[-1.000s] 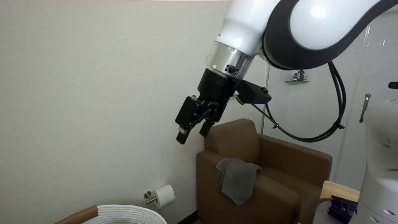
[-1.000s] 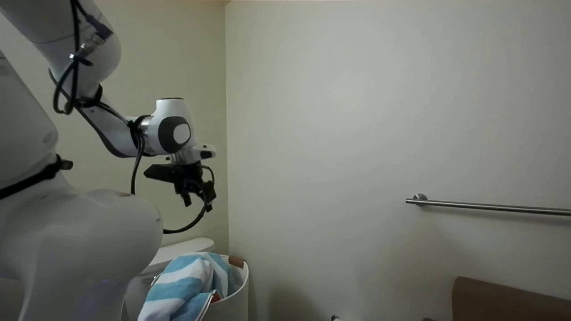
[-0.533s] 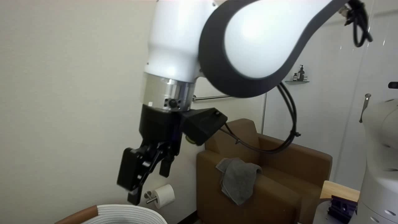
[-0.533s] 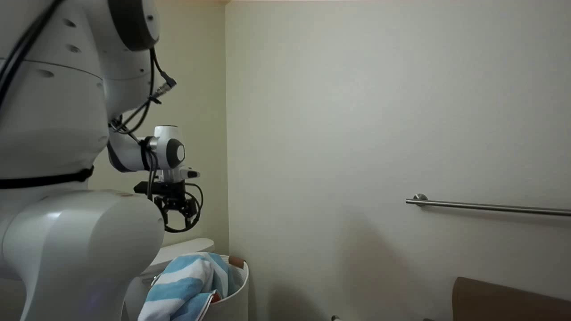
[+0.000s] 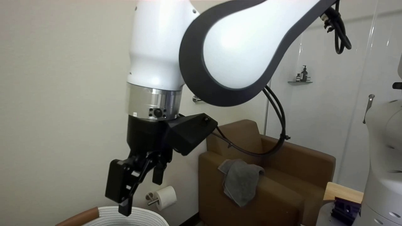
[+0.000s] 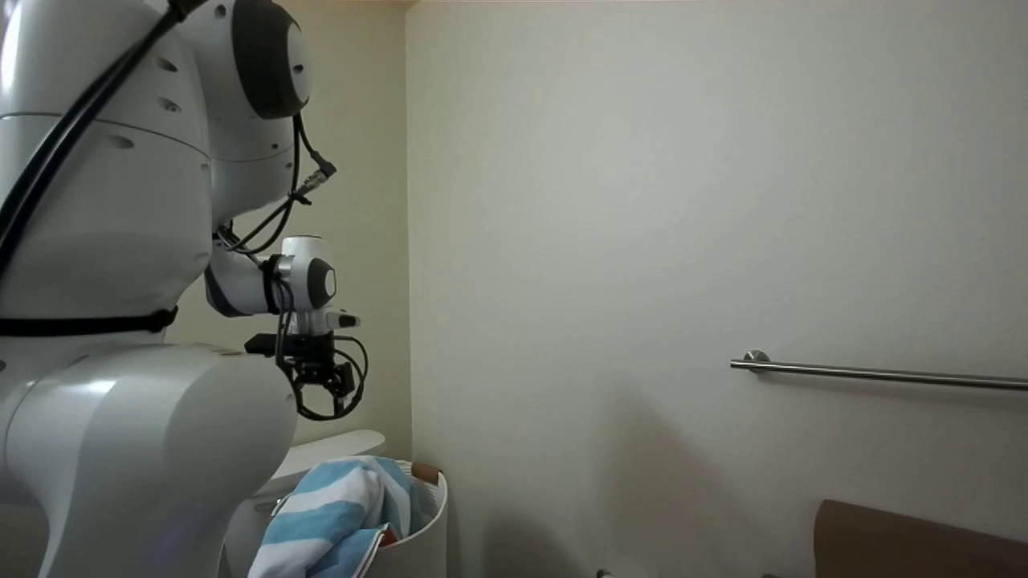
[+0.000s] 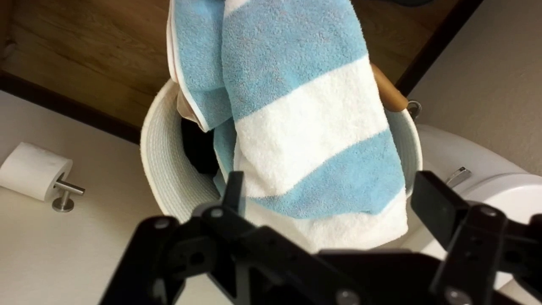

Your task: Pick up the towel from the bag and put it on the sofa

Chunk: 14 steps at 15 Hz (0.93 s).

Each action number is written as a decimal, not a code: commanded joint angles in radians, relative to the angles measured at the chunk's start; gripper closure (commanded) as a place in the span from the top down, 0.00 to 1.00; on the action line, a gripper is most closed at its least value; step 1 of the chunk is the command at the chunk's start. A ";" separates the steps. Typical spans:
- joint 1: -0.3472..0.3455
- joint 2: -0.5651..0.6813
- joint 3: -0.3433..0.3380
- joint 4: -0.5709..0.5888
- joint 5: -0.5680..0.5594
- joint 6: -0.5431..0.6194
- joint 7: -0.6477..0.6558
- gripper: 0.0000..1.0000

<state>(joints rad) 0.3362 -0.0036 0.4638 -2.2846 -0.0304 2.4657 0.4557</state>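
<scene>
Black two-finger gripper [image 5: 141,194] had dropped since a second earlier, fingers [image 7: 440,207] spread above blue-and-white striped towel [image 7: 309,114].
Towel, cropped at wrist view's top, hid part of white woven basket [image 7: 163,156].

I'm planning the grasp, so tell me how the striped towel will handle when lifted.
The striped towel will probably sag, given its soft folds. Its fuzzy pile suggests little slipping. Draped over the rim of the basket, it may drag there.
</scene>
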 commanded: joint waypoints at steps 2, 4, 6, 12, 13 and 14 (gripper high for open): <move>0.023 -0.004 -0.023 -0.002 0.002 -0.002 -0.003 1.00; 0.020 0.033 -0.030 0.020 -0.016 0.000 0.004 1.00; 0.018 0.112 -0.050 0.064 -0.042 0.023 0.006 1.00; 0.079 0.440 -0.094 0.299 -0.033 0.094 -0.134 1.00; 0.088 0.499 -0.084 0.352 -0.010 0.103 -0.190 1.00; 0.091 0.564 -0.071 0.410 0.013 0.108 -0.250 1.00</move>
<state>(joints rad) 0.3991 0.3861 0.3815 -2.0360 -0.0645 2.5535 0.3510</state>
